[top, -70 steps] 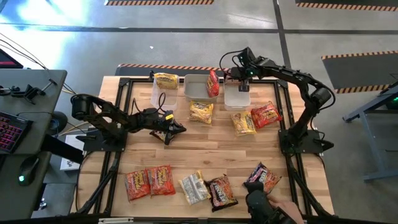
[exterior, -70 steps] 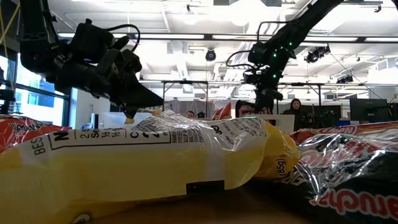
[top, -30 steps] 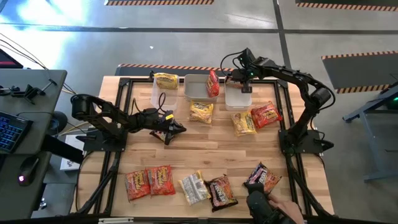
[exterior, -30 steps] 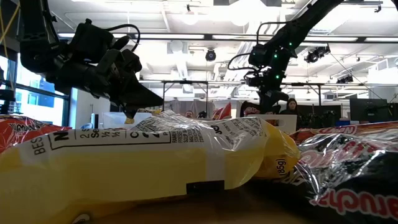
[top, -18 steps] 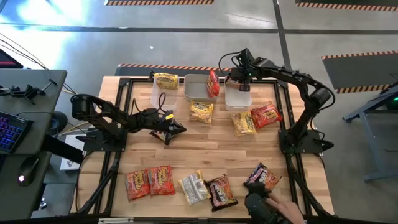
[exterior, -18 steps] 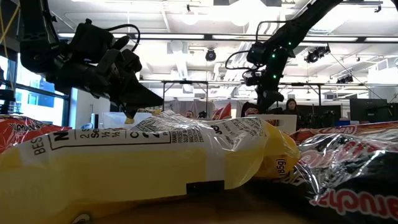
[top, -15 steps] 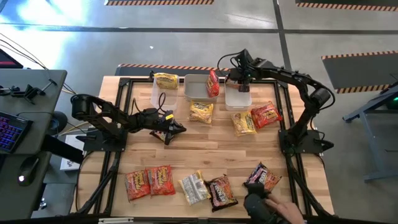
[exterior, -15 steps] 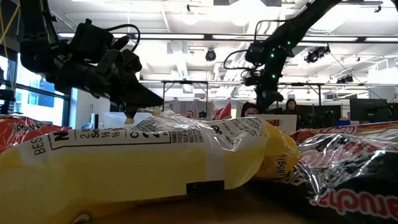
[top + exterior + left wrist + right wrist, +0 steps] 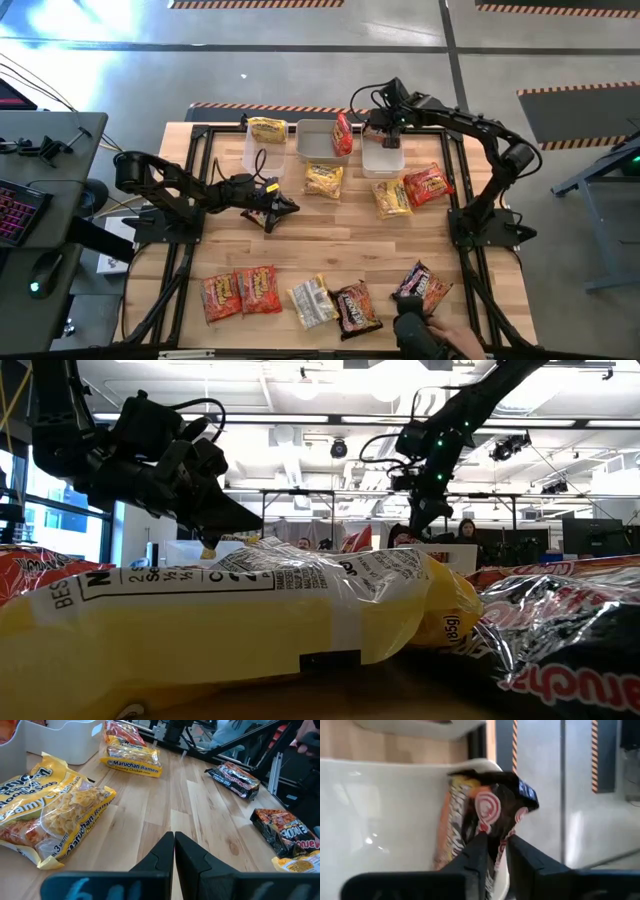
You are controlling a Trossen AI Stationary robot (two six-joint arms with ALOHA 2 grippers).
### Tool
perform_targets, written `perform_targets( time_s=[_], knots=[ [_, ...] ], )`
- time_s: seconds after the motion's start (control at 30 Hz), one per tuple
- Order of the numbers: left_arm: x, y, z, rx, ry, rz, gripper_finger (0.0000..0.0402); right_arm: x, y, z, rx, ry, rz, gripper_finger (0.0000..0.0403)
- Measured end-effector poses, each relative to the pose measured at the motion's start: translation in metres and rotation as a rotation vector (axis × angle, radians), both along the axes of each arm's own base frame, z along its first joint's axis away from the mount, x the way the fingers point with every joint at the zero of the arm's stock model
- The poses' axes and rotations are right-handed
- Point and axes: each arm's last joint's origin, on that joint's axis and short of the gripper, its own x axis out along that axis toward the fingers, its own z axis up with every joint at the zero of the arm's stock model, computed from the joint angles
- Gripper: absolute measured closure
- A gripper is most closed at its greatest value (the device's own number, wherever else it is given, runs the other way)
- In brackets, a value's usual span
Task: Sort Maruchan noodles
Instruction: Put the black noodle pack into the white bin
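The right gripper (image 9: 492, 851) pinches a dark, crinkly noodle packet (image 9: 490, 810) over the clear plastic tub (image 9: 381, 158) at the table's far edge, seemingly by one corner; it could slip outside. The left gripper (image 9: 173, 851) waits closed mid-table.

Light was bright and even in the high view, coming from overhead; the table (image 9: 330, 240) showed only soft, short shadows beside the arms, and the grey floor (image 9: 300, 70) carried pale sheen. In the low view, ceiling lamps (image 9: 310, 390) glared white and the arms stood as dark silhouettes against them; the nearest yellow packet (image 9: 230, 620) and the dark packet (image 9: 560, 640) were close to the lens, blurred, with glints on the crinkled plastic. The left wrist view was sharp on the wood, its near edge soft. The right wrist view was smeared and soft, with white glare on the tub (image 9: 385, 815).
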Motion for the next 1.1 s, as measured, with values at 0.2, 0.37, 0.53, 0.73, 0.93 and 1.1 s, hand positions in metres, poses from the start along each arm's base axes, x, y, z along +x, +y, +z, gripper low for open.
perform_targets(
  time_s=[0.2, 0.37, 0.53, 0.73, 0.93, 1.1],
  knots=[
    [0.0, 0.0, 0.0, 0.0, 0.0, 0.0, 0.0394, 0.0, 0.0, -0.002, 0.039, -0.03, 0.026, 0.0398],
    [0.0, 0.0, 0.0, 0.0, 0.0, 0.0, 0.0394, 0.002, -0.001, -0.003, 0.041, -0.036, 0.034, 0.0392],
    [0.0, 0.0, 0.0, 0.0, 0.0, 0.0, 0.0394, 0.006, -0.005, -0.014, 0.057, -0.029, 0.036, 0.0392],
    [0.0, 0.0, 0.0, 0.001, 0.0, 0.0, 0.0394, 0.011, -0.008, -0.016, 0.011, -0.039, 0.019, 0.0386],
    [0.0, 0.0, 0.0, 0.005, 0.0, -0.001, 0.0394, 0.014, -0.007, -0.012, -0.063, -0.007, -0.038, 0.0338],
    [0.0, 0.0, 0.0, 0.032, -0.002, -0.009, 0.0394, 0.016, -0.007, -0.011, -0.069, -0.039, -0.093, 0.0287]
  ],
)
